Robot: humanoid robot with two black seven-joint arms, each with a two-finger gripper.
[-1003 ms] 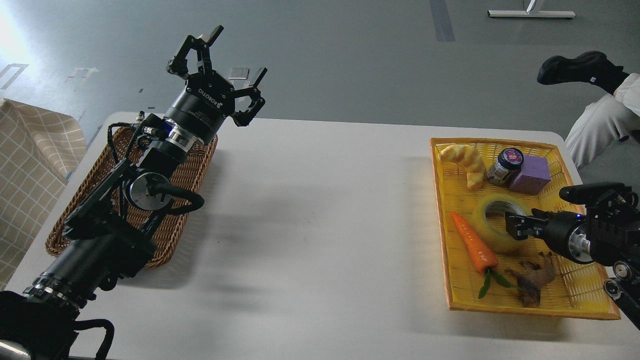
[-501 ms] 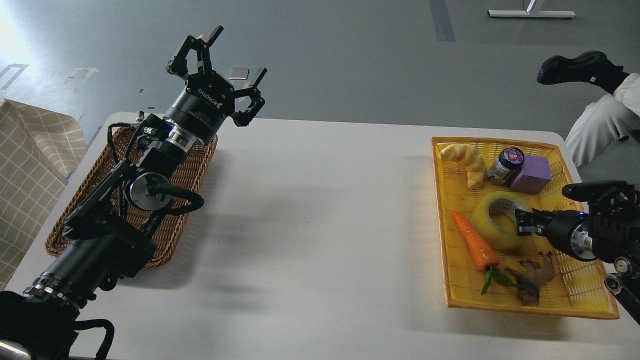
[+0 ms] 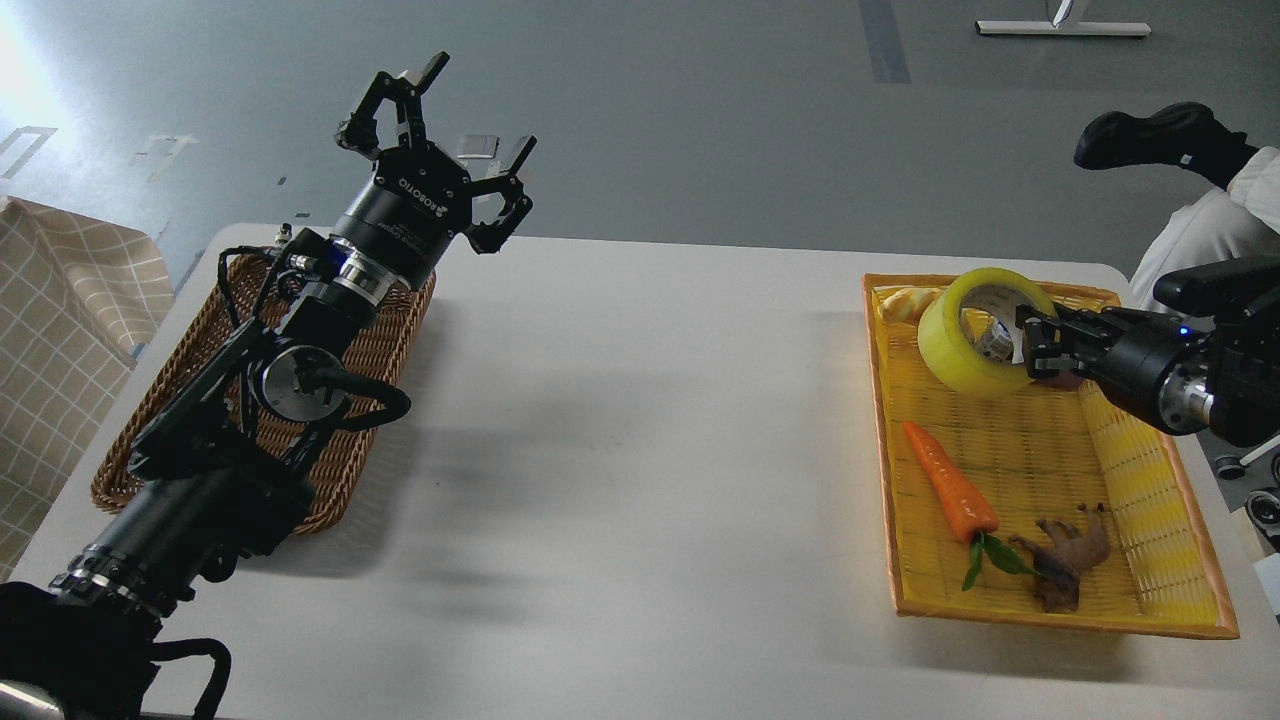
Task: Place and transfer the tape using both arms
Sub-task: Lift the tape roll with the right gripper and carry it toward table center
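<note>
Fingers (image 3: 1040, 335) right: clamped on tape (image 3: 965, 345) wall | above yellow tray (image 3: 1040, 600)

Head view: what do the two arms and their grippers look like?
Both arms are black, built of round jointed segments. The left arm has silver rings, looping black cables and white "ROBOTIQ" lettering below the left gripper, which has angular linked fingers. The right gripper sits beyond a silver band.

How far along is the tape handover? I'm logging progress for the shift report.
Done: the right end effector has gripped the tape and holds it above the yellow tray. In hand: carrying it. Left: passing it to the open left end effector, raised over the wicker basket.
</note>
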